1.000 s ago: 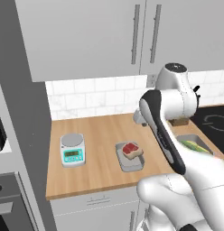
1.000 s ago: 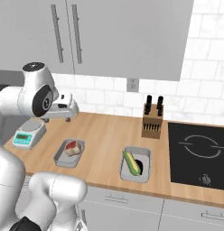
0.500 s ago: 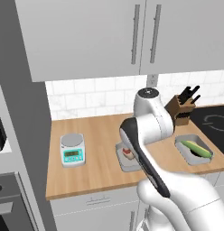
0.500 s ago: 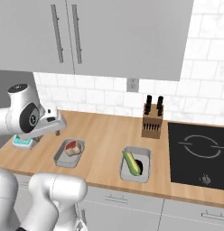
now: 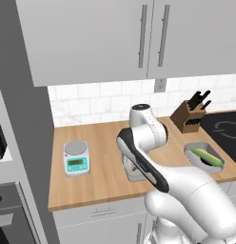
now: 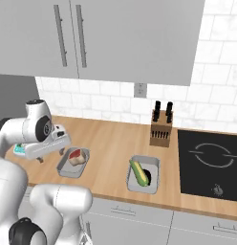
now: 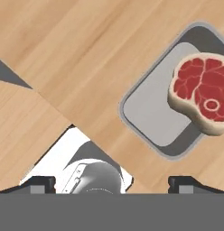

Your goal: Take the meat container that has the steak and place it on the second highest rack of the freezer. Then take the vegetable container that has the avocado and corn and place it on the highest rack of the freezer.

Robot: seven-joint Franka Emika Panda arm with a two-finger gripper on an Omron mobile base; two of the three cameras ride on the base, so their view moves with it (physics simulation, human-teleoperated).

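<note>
The meat container is a shallow grey tray on the wooden counter, and the red steak with its pale fat edge lies in it. From the hand view the meat container and steak sit up and to the right. My gripper hangs open and empty just left of that tray, over the counter; in the hand view the gripper has its jaws wide apart. The vegetable container holds the corn and the dark avocado. The freezer and its racks are out of view.
A kitchen scale stands left of the meat tray, and the scale lies to the left of my hand. A knife block stands by the wall, with a black cooktop to the right. Wall cabinets hang above.
The arm has swung left and down, from over the middle of the counter to the spot between the scale and the meat tray. The gripper stays open; both trays are unmoved.
</note>
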